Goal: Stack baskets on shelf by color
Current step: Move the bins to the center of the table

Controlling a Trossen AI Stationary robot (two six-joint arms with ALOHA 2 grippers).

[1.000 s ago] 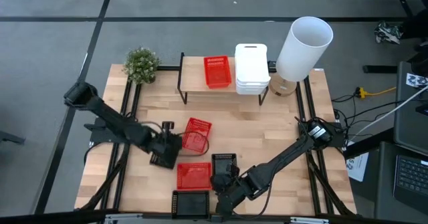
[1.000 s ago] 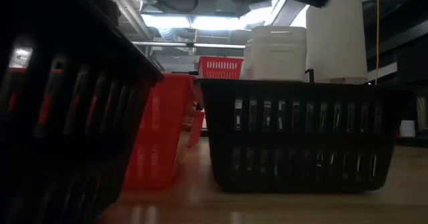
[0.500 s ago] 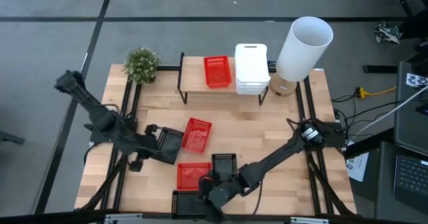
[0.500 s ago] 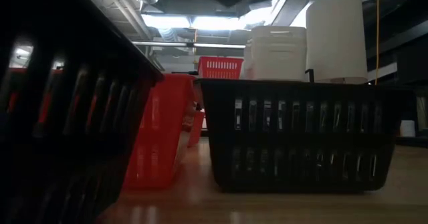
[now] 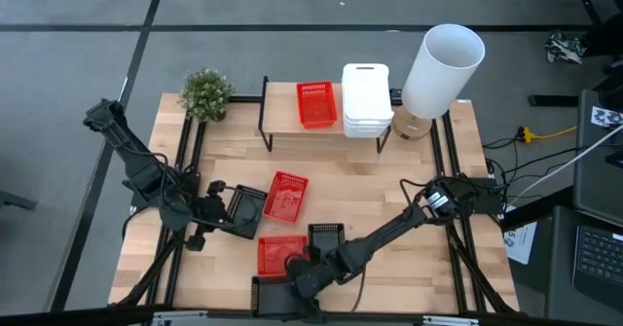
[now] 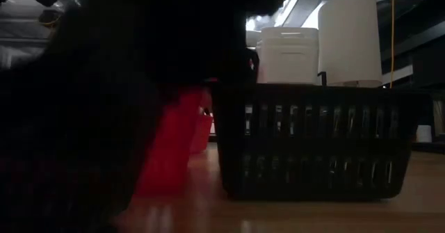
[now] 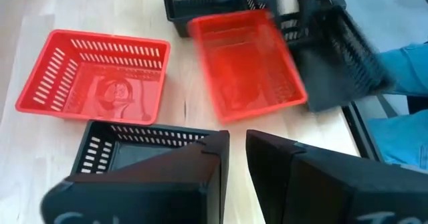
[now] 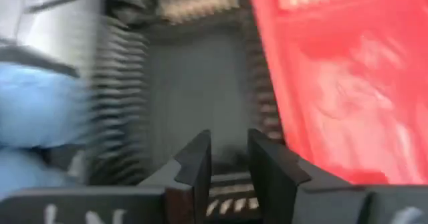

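The shelf (image 5: 282,122) at the far side carries a red basket (image 5: 316,104) and a stack of white baskets (image 5: 365,100). On the table lie a red basket (image 5: 286,196), a black basket (image 5: 246,209) beside it, a second red basket (image 5: 282,255), a black basket (image 5: 327,238) and a black basket (image 5: 277,295) at the near edge. My left gripper (image 5: 224,211) (image 7: 234,140) hovers at the first black basket's (image 7: 127,150) left end, open by a narrow gap. My right gripper (image 5: 294,279) (image 8: 229,150) is low over the near black basket (image 8: 194,83), fingers slightly apart.
A tall white cylinder (image 5: 443,63) stands at the shelf's right end and a small potted plant (image 5: 206,92) at the far left corner. A person's blue clothing (image 7: 408,70) shows beyond the near edge. In the low view the right arm (image 6: 104,87) blocks the left half.
My left gripper has drawn back toward the table's left edge, leaving the black basket on the table beside the red one. My right gripper has moved toward the near left, past the near red basket, and come down over the near black basket, darkening the low view.
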